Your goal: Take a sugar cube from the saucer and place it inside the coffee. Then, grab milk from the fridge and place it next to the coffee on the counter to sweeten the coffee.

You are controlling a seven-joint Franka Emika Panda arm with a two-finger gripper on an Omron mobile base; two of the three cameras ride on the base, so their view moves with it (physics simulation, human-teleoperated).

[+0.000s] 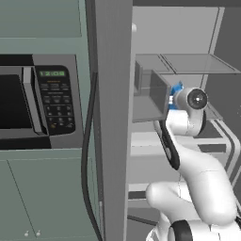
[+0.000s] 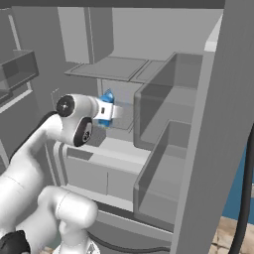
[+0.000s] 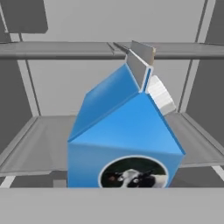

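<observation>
- The slim blue milk carton with a paler gabled top (image 3: 124, 131) is cut off low down in the hand view, at 6 o'clock.
- From the left base camera, most of that carton (image 2: 106, 101) sits behind the white arm's wrist.
- The end effector's fingertips cannot be made out, so its grip is unclear.
- The black-fronted microwave with a keypad (image 1: 37, 101) runs off the 9 o'clock edge.
</observation>
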